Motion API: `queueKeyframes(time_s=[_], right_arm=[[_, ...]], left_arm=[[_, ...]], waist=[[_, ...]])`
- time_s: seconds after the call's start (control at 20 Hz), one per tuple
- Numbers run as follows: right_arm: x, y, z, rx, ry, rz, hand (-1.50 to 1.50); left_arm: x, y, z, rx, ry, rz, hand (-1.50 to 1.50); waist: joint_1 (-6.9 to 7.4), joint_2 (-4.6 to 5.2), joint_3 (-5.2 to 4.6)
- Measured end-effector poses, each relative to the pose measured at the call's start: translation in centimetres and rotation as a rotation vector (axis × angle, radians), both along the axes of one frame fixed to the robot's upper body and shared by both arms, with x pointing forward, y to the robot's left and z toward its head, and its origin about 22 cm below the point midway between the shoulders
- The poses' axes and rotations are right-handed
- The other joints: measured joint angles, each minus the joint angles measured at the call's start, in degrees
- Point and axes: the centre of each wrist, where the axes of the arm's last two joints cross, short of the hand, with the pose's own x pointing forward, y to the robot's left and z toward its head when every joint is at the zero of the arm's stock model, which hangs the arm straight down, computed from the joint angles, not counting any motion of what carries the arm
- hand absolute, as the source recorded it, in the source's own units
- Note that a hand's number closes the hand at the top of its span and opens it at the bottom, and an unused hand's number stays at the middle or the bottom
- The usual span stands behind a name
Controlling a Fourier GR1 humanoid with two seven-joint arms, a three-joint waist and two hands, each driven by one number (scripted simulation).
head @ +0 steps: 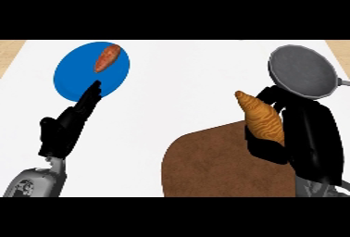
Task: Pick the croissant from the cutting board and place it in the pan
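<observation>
right robot hand [301,134] grasping croissant [261,118] | above cutting board [219,166] | beside pan [301,71]

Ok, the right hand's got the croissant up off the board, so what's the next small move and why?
Probably carry it up and to the right toward the pan. The right hand is curled round the croissant, which sits above the cutting board edge, short of the pan's bowl.
</observation>
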Motion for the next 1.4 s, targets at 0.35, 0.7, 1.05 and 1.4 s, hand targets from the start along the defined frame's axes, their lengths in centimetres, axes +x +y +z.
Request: queueKeyframes(time_s=[0.35, 0.7, 1.05, 1.4], right_arm=[[5.1, -5.1, -1.6, 0.12, -0.039, -0.044, 1.5], [9.9, -11.2, -4.9, 0.076, -0.084, -0.138, 1.5], [14.2, -15.8, -6.7, 0.054, -0.114, -0.169, 1.5], [16.5, -19.5, -7.8, 0.057, -0.118, -0.188, 1.5]], left_arm=[[0.0, -0.5, 0.1, -0.004, -0.002, -0.017, 0.0], [-0.2, -0.3, 0.4, 0.0, 0.0, -0.027, 0.0], [0.8, -0.9, 0.1, 0.001, -0.006, -0.033, 0.0], [0.5, -1.3, 0.3, 0.0, -0.001, -0.046, 0.0]], waist=[[0.55, 0.12, -0.01], [1.07, 0.27, 0.0], [1.42, 0.45, 0.02], [2.14, 0.63, 0.07]])
